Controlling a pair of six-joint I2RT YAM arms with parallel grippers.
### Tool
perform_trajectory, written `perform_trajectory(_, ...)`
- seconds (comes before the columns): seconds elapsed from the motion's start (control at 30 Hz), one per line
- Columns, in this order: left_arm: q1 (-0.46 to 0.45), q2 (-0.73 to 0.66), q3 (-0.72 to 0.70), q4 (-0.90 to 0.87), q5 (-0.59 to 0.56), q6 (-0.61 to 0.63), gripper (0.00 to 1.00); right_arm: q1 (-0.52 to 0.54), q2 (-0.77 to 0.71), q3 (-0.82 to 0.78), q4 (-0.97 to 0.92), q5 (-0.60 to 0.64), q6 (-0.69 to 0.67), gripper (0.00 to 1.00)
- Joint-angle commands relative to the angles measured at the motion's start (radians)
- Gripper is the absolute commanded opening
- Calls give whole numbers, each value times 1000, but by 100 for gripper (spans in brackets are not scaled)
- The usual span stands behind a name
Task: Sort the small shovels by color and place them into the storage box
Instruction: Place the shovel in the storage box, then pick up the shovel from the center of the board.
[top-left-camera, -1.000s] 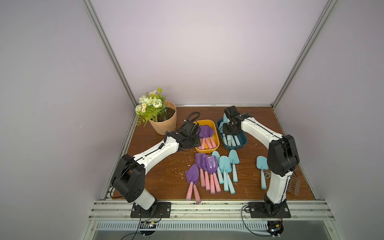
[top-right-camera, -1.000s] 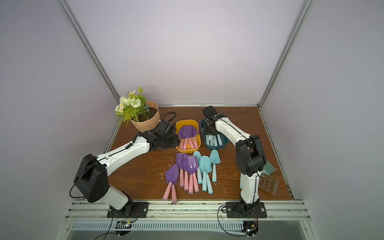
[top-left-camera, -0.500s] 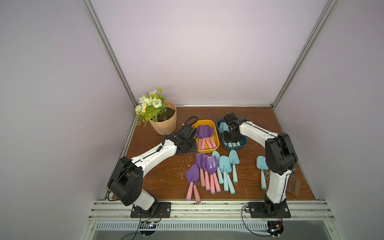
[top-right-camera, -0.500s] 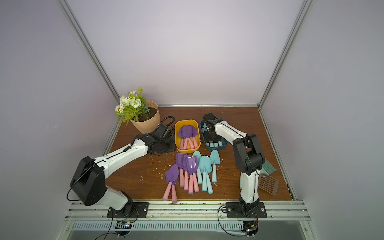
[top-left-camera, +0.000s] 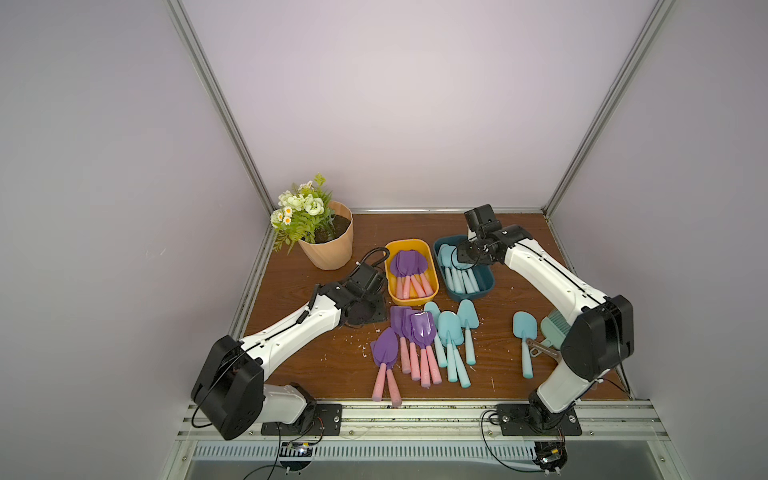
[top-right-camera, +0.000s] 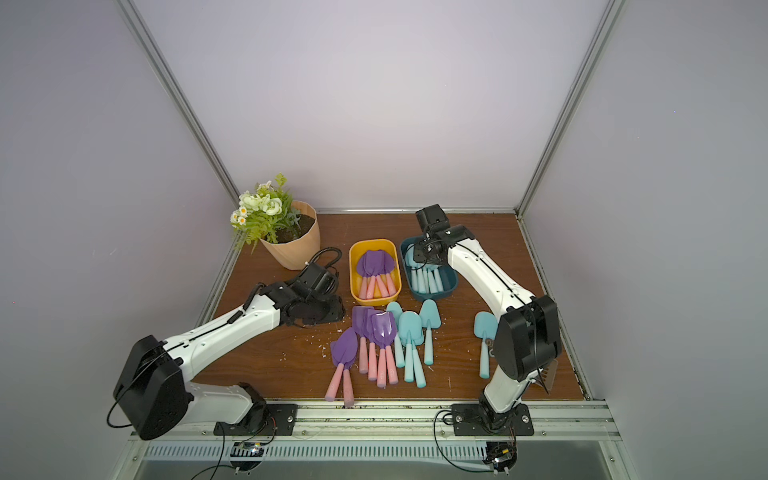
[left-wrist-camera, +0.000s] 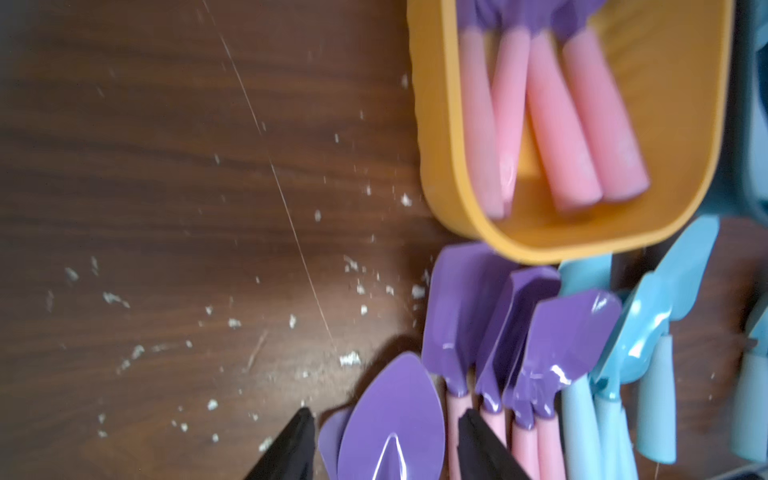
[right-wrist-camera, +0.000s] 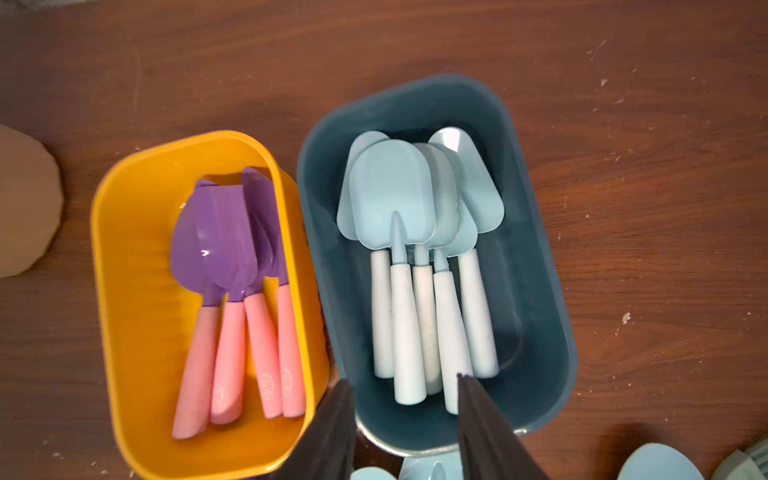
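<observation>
The right fingers (right-wrist-camera: 332, 432) hang parted and empty over the dark blue box (right-wrist-camera: 540, 257), where five aqua shovels (right-wrist-camera: 395, 199) lie. The yellow box (right-wrist-camera: 124, 332) beside it holds four purple shovels (right-wrist-camera: 220, 245). The left fingers (left-wrist-camera: 291, 449) stand apart, gripping nothing — low over the worktop (left-wrist-camera: 166, 166), beside loose purple shovels (top-left-camera: 409, 332) and loose aqua shovels (top-left-camera: 451, 328).

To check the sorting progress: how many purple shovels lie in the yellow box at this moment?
4 purple shovels, all inside the yellow box. They lie side by side with their heads overlapping. A further one might be hidden beneath the stack.
</observation>
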Motion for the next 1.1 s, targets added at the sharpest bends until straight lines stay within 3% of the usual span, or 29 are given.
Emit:
perform_trajectory(0.0,-104,-41,-51,-107,52,-108,58,1,-31,-22,-44,-44,8,45)
perform_trajectory(0.2,-273,-123,-157,-114,107,-310,58,1,-57,-58,-38,-81,-35,44)
perform_trajectory(0.43,-352,-251,-265,-154,126,-464,58,1,-38,-75,-21,-104,-73,44)
perform_trajectory(1.07,-414,-213,-287,-152,162,-493,52,-1,-11,-85,-7,-129,-83,44)
